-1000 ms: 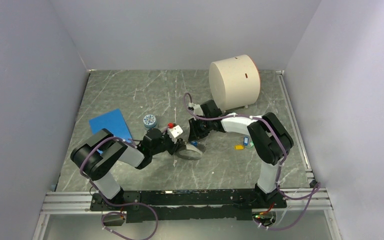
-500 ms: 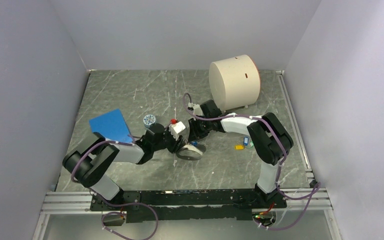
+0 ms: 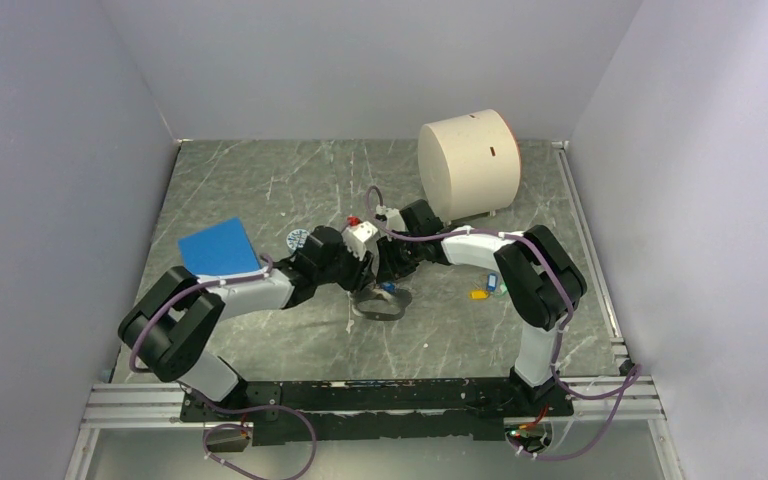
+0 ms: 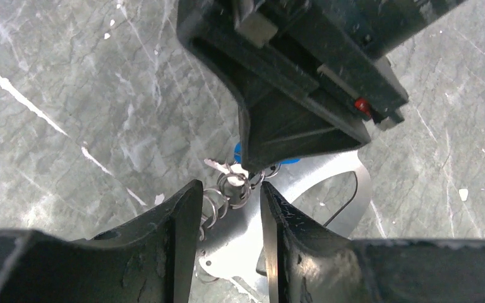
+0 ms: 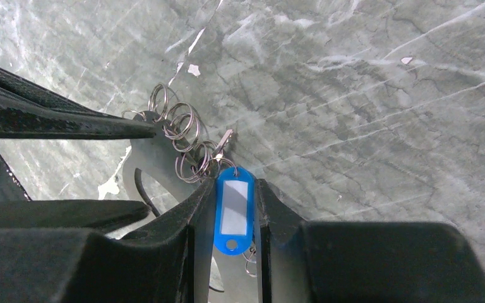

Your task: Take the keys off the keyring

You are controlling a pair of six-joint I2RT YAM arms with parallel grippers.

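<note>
The grey oval keyring (image 3: 381, 306) sits mid-table, tilted. My left gripper (image 3: 364, 281) is part open just above its lumpy side. In the left wrist view the fingers (image 4: 180, 227) are parted over the silvery loop (image 4: 335, 180) beside a cluster of small split rings (image 4: 230, 189). My right gripper (image 3: 390, 277) is shut on the blue key (image 5: 233, 211), which still hangs from the split rings (image 5: 186, 142) on the keyring (image 5: 148, 158). Its blue head barely shows in the left wrist view (image 4: 237, 150). A yellow key (image 3: 478, 294) and a green key (image 3: 493, 285) lie loose on the table to the right.
A large beige cylinder (image 3: 468, 165) stands at the back right. A flat blue square pad (image 3: 220, 250) and a small round blue-patterned jar (image 3: 297, 238) lie to the left of the grippers. Walls close in on three sides.
My left gripper has risen a little and turned. The keyring still lies about as it did. The right gripper has hardly moved.
</note>
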